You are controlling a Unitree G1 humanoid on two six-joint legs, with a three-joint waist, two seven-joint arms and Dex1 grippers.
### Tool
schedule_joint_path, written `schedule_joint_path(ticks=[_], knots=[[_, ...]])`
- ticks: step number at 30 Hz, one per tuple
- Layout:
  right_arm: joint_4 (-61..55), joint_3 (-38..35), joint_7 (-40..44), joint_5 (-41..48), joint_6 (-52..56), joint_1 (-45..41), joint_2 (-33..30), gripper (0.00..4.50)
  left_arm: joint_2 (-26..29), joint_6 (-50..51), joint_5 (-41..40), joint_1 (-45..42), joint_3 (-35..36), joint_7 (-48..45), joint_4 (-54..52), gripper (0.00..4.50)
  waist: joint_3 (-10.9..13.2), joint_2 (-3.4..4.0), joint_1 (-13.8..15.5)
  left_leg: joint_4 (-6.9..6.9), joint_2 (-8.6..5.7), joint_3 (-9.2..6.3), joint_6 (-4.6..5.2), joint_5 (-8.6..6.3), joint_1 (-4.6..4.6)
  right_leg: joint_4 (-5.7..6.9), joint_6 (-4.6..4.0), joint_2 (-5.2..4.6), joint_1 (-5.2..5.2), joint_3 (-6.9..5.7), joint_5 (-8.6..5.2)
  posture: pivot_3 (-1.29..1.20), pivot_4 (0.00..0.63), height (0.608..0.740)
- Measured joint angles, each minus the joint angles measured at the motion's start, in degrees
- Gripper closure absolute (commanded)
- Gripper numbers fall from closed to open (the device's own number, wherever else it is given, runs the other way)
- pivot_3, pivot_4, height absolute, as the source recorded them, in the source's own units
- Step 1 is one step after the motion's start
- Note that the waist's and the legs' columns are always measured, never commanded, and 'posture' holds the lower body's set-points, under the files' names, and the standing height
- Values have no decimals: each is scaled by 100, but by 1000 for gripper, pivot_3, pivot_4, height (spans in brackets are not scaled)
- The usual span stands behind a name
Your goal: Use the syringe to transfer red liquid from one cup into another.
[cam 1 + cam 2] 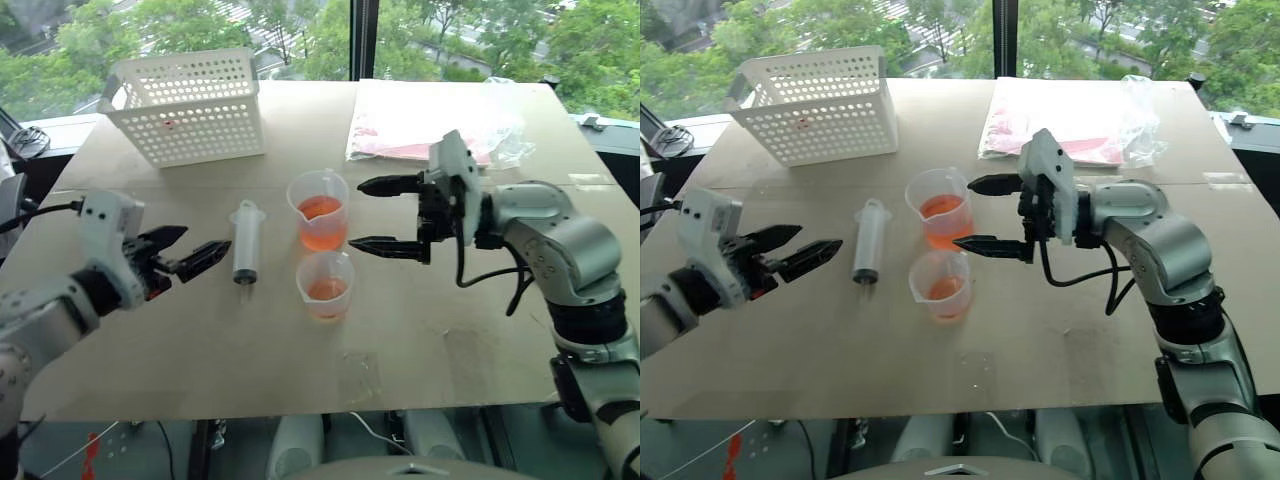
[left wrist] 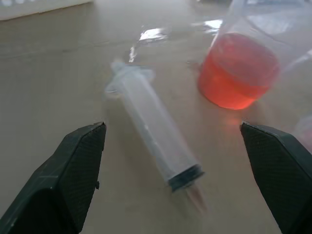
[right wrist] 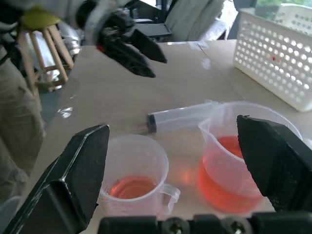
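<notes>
Left gripper [image 1: 193, 250] – fingers spread wide, holding nothing, hovering above the table [image 1: 200, 350] and pointing toward the syringe [image 1: 246, 241], which sits just off its tips at about 3 o'clock in the head view. In the left wrist view the syringe lies flat between the two open fingers but further out, untouched, dark plunger seal and short tip toward the camera, flange away.

Right gripper [image 1: 388, 215] – also wide apart and empty, raised, pointing toward the robot's left. Its fingertips come close to the taller beaker [image 1: 320, 209], near its 3 o'clock side; no contact that I can make out. The right wrist view looks between its fingers at both cups, with the syringe behind them.

Layout from the beaker: shorter cup [image 1: 326, 284] just beside it at 6 o'clock, syringe near at 9 o'clock, white basket [image 1: 186, 105] well apart at 11 o'clock, a plastic bag [image 1: 430, 120] at 1 o'clock.

Red liquid [image 1: 321, 222] fills roughly the lower half of the beaker; the shorter cup already holds a shallow layer too (how it got there can't be told).

Progress, as a judgement: early. Syringe not yet picked up, barrel looks empty, plunger pushed in. Left to do – grasp syringe, dip in beaker, draw, move over the shorter cup, discharge.
</notes>
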Motion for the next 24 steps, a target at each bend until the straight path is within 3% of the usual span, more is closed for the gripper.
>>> schedule_joint_path(ticks=[3, 6, 8, 10, 11, 14, 16, 20, 24], knots=[[-113, -256, 446, 246, -309, 360, -359, 49, 622, 800, -962, -1043, -589, 1163, 437, 0, 7, -11, 29, 15, -6, -9, 1, 0, -3, -3, 2, -2, 1, 12, 1, 0, 150, 740], [-194, -724, 638, 547, -456, 539, -688, 49, 1267, 855, -2768, -1852, -1726, 2515, 1465, 0, 10, -7, -43, 18, -5, -7, 1, 0, 7, 7, 3, -9, 2, 19, 2, 0, 150, 740], [-271, -941, 644, 680, -484, 650, -852, 49, 1342, 687, -3590, -2281, -2448, 3341, 1903, 0, 10, -7, -59, 19, 0, -10, 0, 0, 10, 17, 2, -7, 2, 15, 2, 0, 150, 740], [-341, -1018, 628, 743, -507, 739, -905, 49, 1307, 597, -3913, -2608, -2882, 3827, 2141, 0, 9, -8, -57, 19, -2, -14, -1, 1, 9, 19, 0, 3, 2, 12, 2, 0, 150, 740], [-419, -1130, 537, 814, -509, 876, -968, 49, 1053, 509, -4084, -3108, -3311, 4453, 2448, 0, 9, -6, -31, 20, -22, -14, -2, 2, 9, 22, -2, 3, 4, 6, 2, 0, 150, 740], [-596, -1291, 277, 989, -469, 971, -997, 49, 561, 362, -4170, -3660, -3826, 5312, 3040, 0, 9, -6, -5, 25, -28, -5, -4, 3, 6, 27, -1, 2, 5, 8, 2, 0, 150, 740], [-860, -1404, -46, 1155, -381, 1048, -1003, 49, -325, 299, -3953, -4344, -4219, 5770, 3780, 0, 6, -12, 79, 40, -33, -3, -5, 4, -2, 22, 0, 2, 9, 2, 3, 0, 150, 740], [-1178, -1434, -400, 1314, -252, 1191, -1031, 49, -902, 523, -3207, -4850, -4400, 5820, 4747, 0, 6, -13, 83, 43, -41, 5, -6, 5, -3, 11, 1, -1, 13, 8, 3, 0, 150, 740], [-1375, -1471, -676, 1370, -193, 1367, -1153, 0, -1315, 884, -1924, -5155, -4417, 5303, 5549, 1330, 6, -13, 77, 39, -42, 2, -27, 17, -3, 10, 1, 1, 12, 5, 2, 0, 150, 740]])
